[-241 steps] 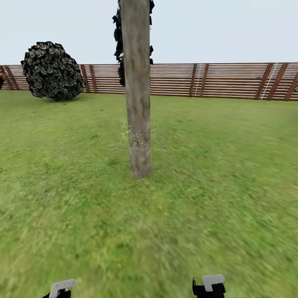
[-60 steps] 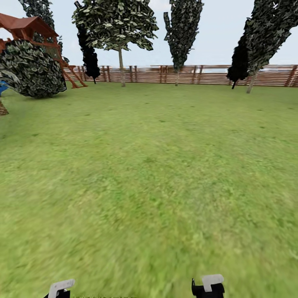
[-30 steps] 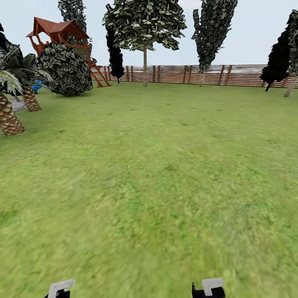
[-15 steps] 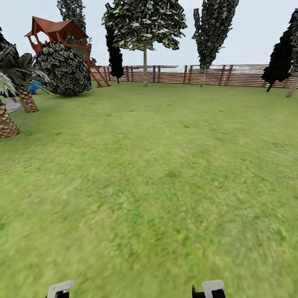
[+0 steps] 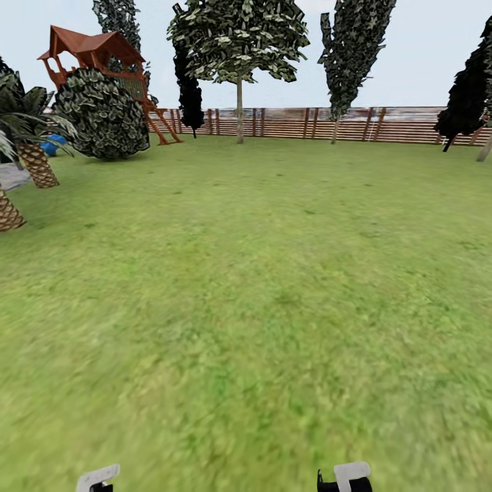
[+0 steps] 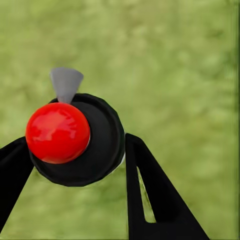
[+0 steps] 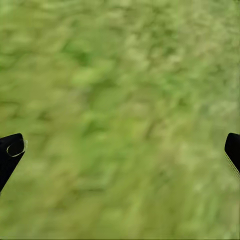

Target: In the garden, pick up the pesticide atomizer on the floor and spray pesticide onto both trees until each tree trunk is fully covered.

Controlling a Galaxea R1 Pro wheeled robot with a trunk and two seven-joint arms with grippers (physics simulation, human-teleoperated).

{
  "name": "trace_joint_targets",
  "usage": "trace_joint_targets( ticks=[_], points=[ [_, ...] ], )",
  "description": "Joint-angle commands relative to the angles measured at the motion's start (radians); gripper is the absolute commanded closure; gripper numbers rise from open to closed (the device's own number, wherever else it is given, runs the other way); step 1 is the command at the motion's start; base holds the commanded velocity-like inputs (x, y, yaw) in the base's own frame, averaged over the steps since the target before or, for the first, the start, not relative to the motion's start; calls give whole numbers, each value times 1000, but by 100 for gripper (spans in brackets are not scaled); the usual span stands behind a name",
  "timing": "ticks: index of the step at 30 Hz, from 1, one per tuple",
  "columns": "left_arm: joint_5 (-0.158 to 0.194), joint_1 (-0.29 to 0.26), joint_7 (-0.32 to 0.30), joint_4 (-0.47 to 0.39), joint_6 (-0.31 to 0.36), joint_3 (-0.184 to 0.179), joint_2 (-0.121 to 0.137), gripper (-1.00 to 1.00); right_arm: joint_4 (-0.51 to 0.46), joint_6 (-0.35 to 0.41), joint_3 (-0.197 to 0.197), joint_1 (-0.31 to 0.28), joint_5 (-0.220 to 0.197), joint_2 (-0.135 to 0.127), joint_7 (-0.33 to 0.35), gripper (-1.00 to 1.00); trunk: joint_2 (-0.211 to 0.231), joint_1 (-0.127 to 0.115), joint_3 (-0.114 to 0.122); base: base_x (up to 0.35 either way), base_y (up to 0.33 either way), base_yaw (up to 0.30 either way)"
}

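Grass fills the nearest ground under you, and your two arms just poke in at the bottom edge of the head view. Your left hand is clamped on the pesticide atomizer: in the left wrist view you look down on its round black body and red top, with a grey nozzle sticking out to one side, and a black finger presses against the bottle on each side. Your right hand is spread wide and holds nothing; its two fingertips sit at opposite edges of the right wrist view with blurred lawn between them.

Farther out, the garden runs flat and green. Toward its left edge stand two short palms with scaly trunks. Behind them is a big round bush, and a red-brown play tower rises just behind that.

Along the far edge you see the brown slatted fence. In front of it stands a tree with a thin pale trunk, a narrow cypress to its right, and a dark cypress near the right edge.
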Motion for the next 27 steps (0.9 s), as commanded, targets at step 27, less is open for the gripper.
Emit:
trace_joint_targets(
  ticks=[27],
  points=[
    [4, 1, 0, 0, 0, 3, 0, 100, 0, 0, 0, 0, 0, 0, 0, -100, 0, 0, 0, 338, 0, 0]
  ],
)
